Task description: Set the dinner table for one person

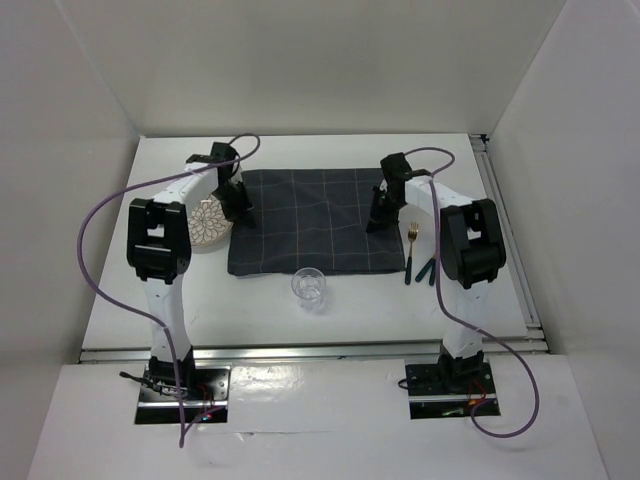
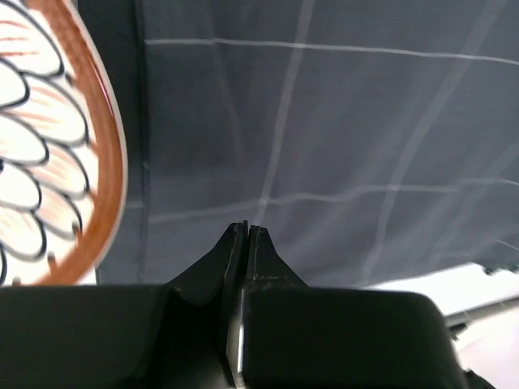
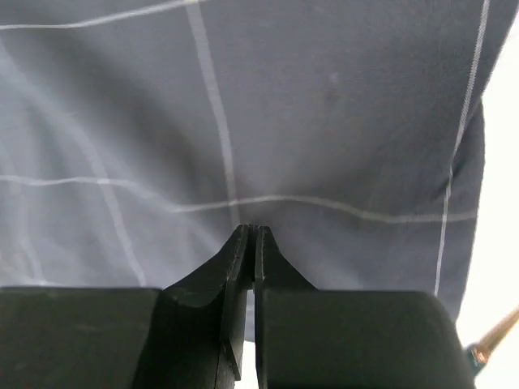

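The white dinner table [image 1: 330,310] before me carried a dark grey checked cloth [image 1: 310,235], a patterned plate [image 1: 207,224] just beside its left edge, a clear glass [image 1: 309,288] near its front edge, and a fork [image 1: 411,250] to its right.

plate [image 2: 49,138] cut off at the edge, utensil [image 3: 496,334] — only a sliver

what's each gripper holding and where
Both are empty, just above the checked cloth: left gripper near its left edge, right gripper near its right edge.
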Motion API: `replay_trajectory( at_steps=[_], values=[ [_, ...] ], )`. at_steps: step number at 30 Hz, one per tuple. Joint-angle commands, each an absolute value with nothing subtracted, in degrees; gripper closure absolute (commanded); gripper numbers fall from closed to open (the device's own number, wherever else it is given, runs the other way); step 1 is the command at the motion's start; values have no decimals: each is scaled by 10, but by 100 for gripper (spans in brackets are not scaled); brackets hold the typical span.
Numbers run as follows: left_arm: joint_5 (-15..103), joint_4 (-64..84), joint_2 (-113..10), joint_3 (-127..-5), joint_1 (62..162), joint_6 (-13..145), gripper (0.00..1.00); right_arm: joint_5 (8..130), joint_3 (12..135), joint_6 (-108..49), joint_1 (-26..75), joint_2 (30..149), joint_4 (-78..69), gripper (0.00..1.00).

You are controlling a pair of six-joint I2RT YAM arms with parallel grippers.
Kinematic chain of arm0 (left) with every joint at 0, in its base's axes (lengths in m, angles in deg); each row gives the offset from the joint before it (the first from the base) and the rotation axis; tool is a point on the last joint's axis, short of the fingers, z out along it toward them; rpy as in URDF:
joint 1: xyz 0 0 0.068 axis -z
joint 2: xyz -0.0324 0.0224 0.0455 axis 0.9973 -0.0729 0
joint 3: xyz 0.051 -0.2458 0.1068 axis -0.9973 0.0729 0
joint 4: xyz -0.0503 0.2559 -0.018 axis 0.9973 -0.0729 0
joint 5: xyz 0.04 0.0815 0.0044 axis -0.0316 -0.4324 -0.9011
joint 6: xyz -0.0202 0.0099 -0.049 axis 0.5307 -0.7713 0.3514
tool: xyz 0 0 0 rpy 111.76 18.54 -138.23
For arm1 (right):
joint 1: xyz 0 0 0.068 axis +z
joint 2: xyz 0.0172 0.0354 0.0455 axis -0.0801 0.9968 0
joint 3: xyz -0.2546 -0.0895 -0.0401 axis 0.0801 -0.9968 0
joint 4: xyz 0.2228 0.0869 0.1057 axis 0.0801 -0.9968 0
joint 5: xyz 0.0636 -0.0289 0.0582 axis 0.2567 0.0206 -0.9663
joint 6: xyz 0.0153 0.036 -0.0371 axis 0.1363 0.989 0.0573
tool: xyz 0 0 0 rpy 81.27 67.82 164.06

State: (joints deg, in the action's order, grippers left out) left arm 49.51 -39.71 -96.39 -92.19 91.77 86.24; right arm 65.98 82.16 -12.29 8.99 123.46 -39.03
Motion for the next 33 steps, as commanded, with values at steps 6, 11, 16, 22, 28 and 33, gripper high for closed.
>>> replay_trajectory(
  at_steps=[6, 11, 16, 22, 28, 33],
  values=[
    [421, -398, -988, -893, 933, 861, 100, 670, 805, -101, 87, 1251, -354, 100],
    [383, -399, -983, -841, 933, 861, 100, 712, 768, -87, 74, 1251, -354, 100],
    [367, -399, -977, -811, 928, 845, 100, 733, 735, -76, 48, 1246, -361, 100],
    [395, -418, -966, -849, 921, 823, 100, 713, 773, -91, 46, 1214, -384, 100],
    [415, -480, -926, -937, 942, 800, 95, 730, 906, -104, 46, 1222, -408, 100],
    [460, -481, -888, -900, 947, 806, 85, 752, 1031, -105, 46, 1324, -436, 92]
  ],
)
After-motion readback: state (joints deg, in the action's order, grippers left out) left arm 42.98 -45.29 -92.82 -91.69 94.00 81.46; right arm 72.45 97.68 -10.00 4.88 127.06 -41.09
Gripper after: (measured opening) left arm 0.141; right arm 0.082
